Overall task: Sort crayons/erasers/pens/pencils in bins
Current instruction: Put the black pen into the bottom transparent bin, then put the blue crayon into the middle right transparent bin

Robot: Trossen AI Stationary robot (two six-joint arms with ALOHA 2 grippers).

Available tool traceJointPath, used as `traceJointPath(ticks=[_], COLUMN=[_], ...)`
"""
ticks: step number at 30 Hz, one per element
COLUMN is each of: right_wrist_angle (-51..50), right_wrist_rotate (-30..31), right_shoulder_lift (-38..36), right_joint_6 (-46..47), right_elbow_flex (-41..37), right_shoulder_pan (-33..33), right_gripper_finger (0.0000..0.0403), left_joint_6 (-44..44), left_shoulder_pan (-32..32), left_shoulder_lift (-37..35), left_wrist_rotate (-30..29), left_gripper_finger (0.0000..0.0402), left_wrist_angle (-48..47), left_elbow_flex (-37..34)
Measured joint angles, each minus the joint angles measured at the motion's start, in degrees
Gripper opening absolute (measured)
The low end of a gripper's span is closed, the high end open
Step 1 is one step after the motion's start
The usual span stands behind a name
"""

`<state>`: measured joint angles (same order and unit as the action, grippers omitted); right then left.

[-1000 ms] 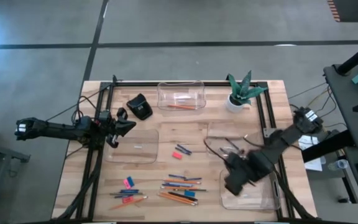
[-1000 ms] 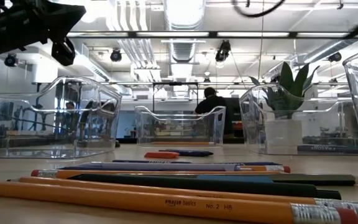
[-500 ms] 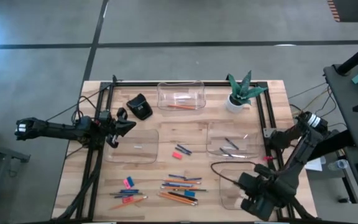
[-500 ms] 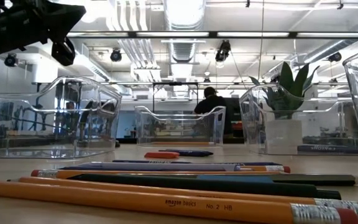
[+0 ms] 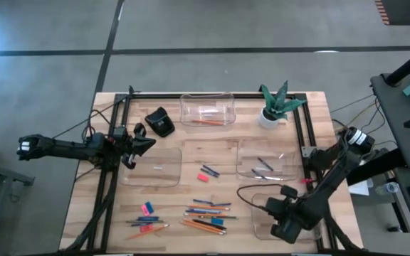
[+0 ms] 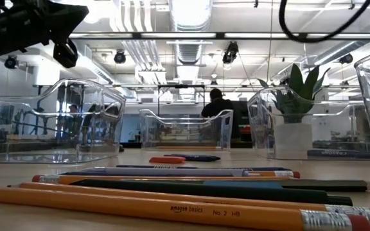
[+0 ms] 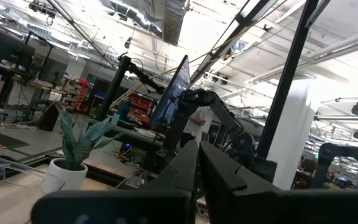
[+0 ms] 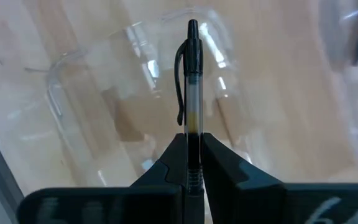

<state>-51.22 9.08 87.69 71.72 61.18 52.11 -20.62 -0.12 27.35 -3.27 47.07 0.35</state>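
Since half a second ago the right gripper (image 5: 285, 229) has come down lower and now hangs over the near right bin (image 5: 262, 226), while the left arm has not moved. Its fingers are pinched narrow on a pen (image 8: 192, 93) with a black cap and clip and a clear barrel, which sticks straight out past the fingertips; the wrist view shows the bin's (image 8: 104, 93) clear rounded wall and the wood table (image 8: 17, 37) beneath it. The left gripper (image 5: 146, 143) waits at the left side of the table, level with the left bin (image 5: 164, 171) and just beside the black lump (image 5: 161, 122); its fingers are closed together with nothing between them. The far bin (image 5: 206, 109) holds a pencil, and the right middle bin (image 5: 265, 165) holds a few dark pens. Loose on the table near the front lie orange pencils (image 5: 201, 226), blue crayons (image 5: 212, 206), dark pens and pink erasers (image 5: 146, 208), with one more pink eraser (image 5: 203, 177) and two dark sticks between the bins. A potted plant (image 5: 275, 105) stands at the far right. From table height the pencils (image 6: 159, 205) lie across the foreground, and a person (image 6: 218, 102) shows in the room behind the far bin.
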Motion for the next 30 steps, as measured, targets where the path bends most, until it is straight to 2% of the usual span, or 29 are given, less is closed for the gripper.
traceJointPath(ticks=[5,14,24,30], right_wrist_angle=[7.26,7.23,6.88,1.97], right_wrist_rotate=[-0.04,-0.05,-0.09,-0.54], right_shoulder_lift=[-0.16,-0.16,-0.18,-0.68], right_joint_6=[-3.57,1.20,1.79,2.07], right_elbow_flex=[-3.90,-7.33,-7.27,-1.96], right_shoulder_pan=[-1.11,-2.13,-2.17,-2.17], right_gripper_finger=[0.0023,0.0030,0.0089,0.0123], left_joint_6=[0.02,0.00,0.01,0.01], left_shoulder_pan=[0.00,0.00,0.00,0.00], left_shoulder_lift=[0.00,0.00,0.00,0.00], left_wrist_rotate=[0.00,0.00,-0.01,0.00], left_gripper_finger=[0.0000,0.0000,0.0000,0.0000], left_wrist_angle=[0.00,0.00,0.00,0.00], left_elbow_flex=[-0.01,-0.01,0.00,0.00])
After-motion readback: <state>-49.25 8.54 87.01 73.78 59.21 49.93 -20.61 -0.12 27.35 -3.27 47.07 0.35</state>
